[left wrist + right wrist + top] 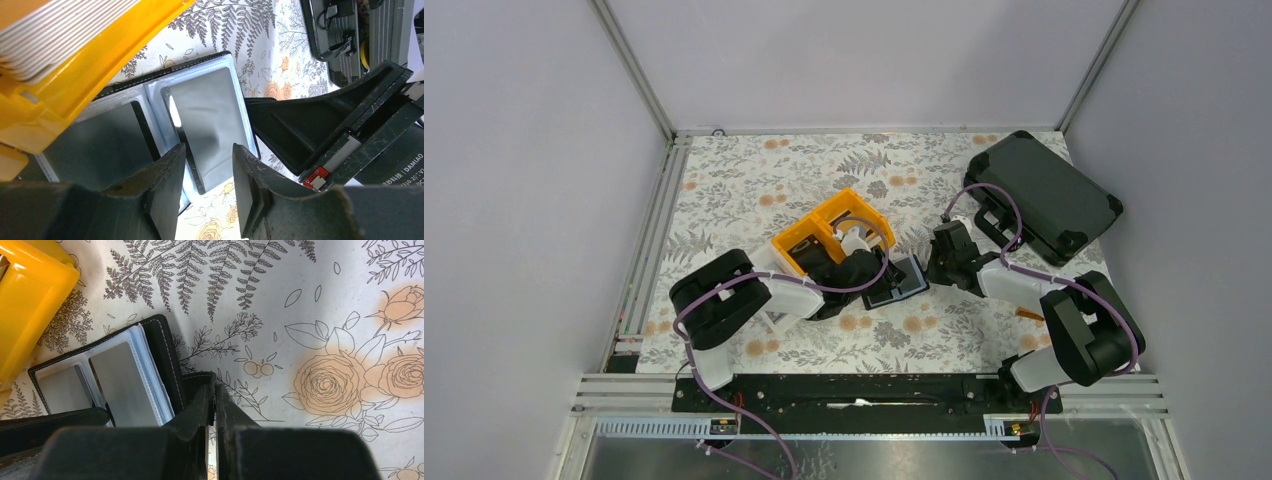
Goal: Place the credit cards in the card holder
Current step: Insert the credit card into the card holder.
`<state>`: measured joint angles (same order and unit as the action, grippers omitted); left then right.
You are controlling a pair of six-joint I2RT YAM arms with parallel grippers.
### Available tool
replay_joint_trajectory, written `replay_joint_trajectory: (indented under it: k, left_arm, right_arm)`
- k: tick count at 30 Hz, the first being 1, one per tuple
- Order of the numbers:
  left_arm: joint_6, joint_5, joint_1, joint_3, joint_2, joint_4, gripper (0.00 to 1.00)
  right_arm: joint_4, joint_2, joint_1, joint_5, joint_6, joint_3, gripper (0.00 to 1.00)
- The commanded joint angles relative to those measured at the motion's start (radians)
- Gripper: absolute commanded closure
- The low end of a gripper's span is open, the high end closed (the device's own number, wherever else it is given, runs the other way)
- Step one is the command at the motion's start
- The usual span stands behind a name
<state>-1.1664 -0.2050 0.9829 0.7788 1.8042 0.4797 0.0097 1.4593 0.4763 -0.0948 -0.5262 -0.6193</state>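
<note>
Where the matte table cover [320,315], printed with grey ferns and peach roses, runs up to the glossy yellow plastic bin [30,295], the one card holder [162,347] lies spread open just beside that bin. It has a black stitched cover outside and clear, ribbed plastic pockets over pale blue inside. Two pockets show side by side, each with one flat rectangle. One is a silvery credit card [210,125] with rounded corners and a soft sheen. The other is a second credit card [100,142], darker grey and partly hidden by the bin's wall in the left wrist view. The left gripper [208,147] hangs over the silvery card, its two dark, scuffed fingers [165,200] standing part open with the card's near end in the gap. Whether the pads press its edges cannot be told. The right gripper [212,390] has its two jaws pressed together on a thin black flap at the holder's outer edge. Seen from above, the bin has two compartments. In it a stack of cards [65,30] shows only thin pale edges, too tightly packed to count. One black hard case [1044,195], moulded with blocky corners, lies at the far right, well apart from the holder.
</note>
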Motion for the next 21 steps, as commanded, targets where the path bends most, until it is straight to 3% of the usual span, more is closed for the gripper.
replay_joint_trajectory:
  k: [1,3,5,8,13,15,21]
  left_arm:
    - [0.014,0.037,0.004,0.024,0.006,0.110,0.58]
    - [0.014,0.038,0.000,0.014,-0.001,0.113,0.58]
    - [0.018,0.038,-0.008,-0.008,-0.025,0.110,0.55]
    - [0.049,0.033,-0.015,-0.039,-0.076,0.082,0.46]
    - [0.117,0.041,-0.018,-0.036,-0.152,-0.027,0.37]
    - [0.128,0.037,-0.018,-0.038,-0.179,-0.078,0.36]
    - [0.168,0.041,-0.018,-0.033,-0.225,-0.233,0.35]
  right_arm:
    - [-0.062,-0.013,-0.002,0.005,-0.002,0.012,1.00]
    - [-0.073,-0.022,-0.002,-0.013,0.000,0.006,0.96]
    - [-0.103,-0.034,-0.002,-0.040,0.006,-0.011,0.78]
    - [-0.138,-0.069,-0.002,-0.073,0.014,-0.032,0.60]
    - [-0.138,-0.169,-0.002,-0.052,0.033,-0.034,0.42]
    - [-0.100,-0.205,-0.002,0.023,0.052,-0.019,0.42]
    - [-0.023,-0.199,-0.002,0.241,0.099,0.000,0.55]
